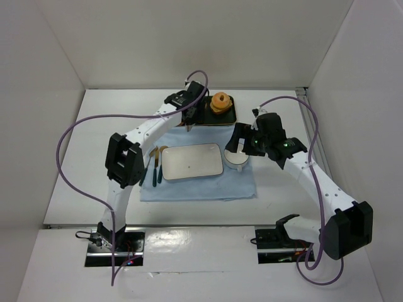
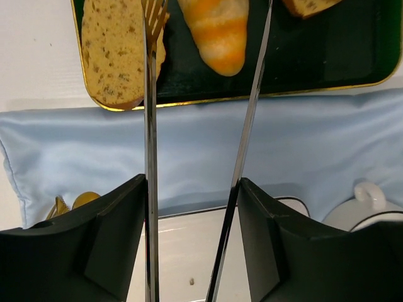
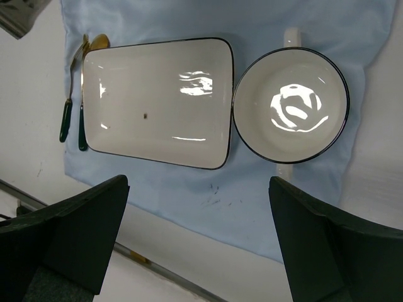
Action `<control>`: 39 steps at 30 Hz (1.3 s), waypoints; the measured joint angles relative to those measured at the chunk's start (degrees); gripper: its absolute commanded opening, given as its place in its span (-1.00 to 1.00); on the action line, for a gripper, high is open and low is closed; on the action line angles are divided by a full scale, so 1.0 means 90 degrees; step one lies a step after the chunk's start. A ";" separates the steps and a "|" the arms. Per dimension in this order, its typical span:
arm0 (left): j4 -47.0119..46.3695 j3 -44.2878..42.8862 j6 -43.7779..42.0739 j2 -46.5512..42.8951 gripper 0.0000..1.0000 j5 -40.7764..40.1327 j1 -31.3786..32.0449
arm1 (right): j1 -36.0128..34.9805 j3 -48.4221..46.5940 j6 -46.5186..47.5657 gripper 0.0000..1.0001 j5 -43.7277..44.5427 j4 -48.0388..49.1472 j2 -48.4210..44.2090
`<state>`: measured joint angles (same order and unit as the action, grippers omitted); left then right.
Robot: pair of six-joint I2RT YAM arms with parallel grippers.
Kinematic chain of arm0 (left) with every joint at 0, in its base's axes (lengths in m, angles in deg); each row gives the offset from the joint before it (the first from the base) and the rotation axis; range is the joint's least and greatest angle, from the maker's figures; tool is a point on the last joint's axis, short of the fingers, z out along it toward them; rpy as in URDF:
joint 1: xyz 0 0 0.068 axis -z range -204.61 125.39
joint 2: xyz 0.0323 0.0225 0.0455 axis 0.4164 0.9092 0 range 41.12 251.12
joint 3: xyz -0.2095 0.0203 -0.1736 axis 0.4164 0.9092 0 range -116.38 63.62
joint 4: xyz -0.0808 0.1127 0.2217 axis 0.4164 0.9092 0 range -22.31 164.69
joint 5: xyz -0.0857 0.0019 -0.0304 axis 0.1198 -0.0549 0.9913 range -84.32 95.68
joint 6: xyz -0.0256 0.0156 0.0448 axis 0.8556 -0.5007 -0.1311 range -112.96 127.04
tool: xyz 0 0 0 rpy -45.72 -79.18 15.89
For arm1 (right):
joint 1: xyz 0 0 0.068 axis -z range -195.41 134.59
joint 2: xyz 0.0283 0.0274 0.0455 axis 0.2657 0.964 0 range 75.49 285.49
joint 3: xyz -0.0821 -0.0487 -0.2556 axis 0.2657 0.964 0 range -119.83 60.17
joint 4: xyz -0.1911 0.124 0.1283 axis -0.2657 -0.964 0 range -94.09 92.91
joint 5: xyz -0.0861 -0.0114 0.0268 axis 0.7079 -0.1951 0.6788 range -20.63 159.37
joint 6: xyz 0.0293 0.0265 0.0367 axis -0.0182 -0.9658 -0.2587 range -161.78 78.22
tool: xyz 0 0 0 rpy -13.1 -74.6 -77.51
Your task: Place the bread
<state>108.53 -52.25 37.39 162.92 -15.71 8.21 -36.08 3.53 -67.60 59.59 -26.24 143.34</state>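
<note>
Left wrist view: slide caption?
Left gripper holds tongs framing the bread on the dark tray, brown slice alongside.

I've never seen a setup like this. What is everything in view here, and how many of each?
bread roll: one, golden-orange, on the tray between the tong tips
bread slices: two, brown, on the tray beside the roll
round pastry: one, orange-brown, on the same tray
tray: one, black with a gold rim, at the cloth's far edge
cloth: one, light blue, mid-table
plate: one, white, rectangular, on the cloth
cup: one, white, right of the plate
fork, knife and spoon: three, gold with dark green handles, left of the plate
tongs: one pair, metal, in the left gripper
left gripper: black, holding the tongs at the tray
right gripper: black, open, above the plate and cup
</note>
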 measured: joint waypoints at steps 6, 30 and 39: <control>0.0175 -0.0029 0.0017 0.0379 0.40 -0.0019 0.0000 | 0.0051 0.0000 0.0000 0.99 -0.0017 0.0000 0.0007; 0.0289 -0.0313 0.0153 0.0792 0.01 0.0597 -0.0253 | 0.0160 0.0000 -0.0007 0.99 -0.0109 0.0002 0.0010; 0.0325 -0.0352 0.0151 0.0804 -0.08 0.0678 -0.0265 | 0.0165 0.0109 -0.0034 0.99 -0.0185 0.0068 0.0012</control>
<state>111.45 -55.42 38.74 170.15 -9.61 5.83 -34.59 4.51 -67.91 57.93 -25.63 143.45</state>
